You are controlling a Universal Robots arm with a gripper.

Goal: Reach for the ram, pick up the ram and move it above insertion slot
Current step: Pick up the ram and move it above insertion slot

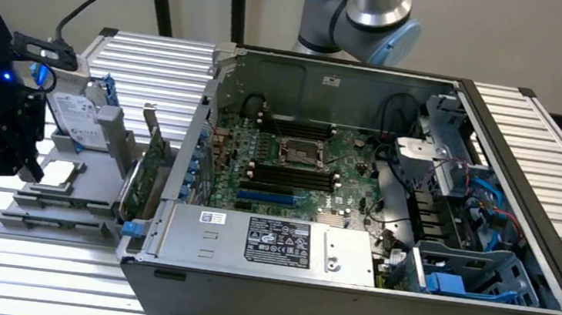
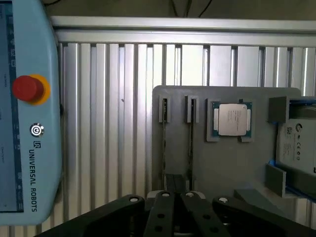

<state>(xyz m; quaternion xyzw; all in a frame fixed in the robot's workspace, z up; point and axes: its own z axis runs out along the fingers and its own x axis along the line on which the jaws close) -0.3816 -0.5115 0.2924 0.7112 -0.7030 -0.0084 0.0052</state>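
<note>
well, the task is barely begun. on the exterior view's left the black tool (image 1: 0, 161) hangs over the grey holder block (image 1: 59, 213), which sits on the ribbed metal counter (image 1: 32, 273), and it carries nothing. it is pressed together.

in the wrist view the ram (image 2: 164, 143) stands on edge in a narrow groove of that matt holder. it shows as a thin dark strip under a pale clip, and a second stick (image 2: 191, 143) stands in the groove just beside it. the tool (image 2: 177, 200) is near both and, as far as i can judge, touches neither, so the reach is in hand while the pick and the carry are left. a square processor (image 2: 231, 120) with a dull silver lid lies further along, then a silver hard drive (image 2: 296, 143) with blue rails.

toward the exterior view's left, a green expansion card (image 1: 151, 168) stands upright between the holder and the open steel case (image 1: 530, 143). inside it the long black slots (image 1: 290, 175) look empty and lie well apart from the tool.
</note>
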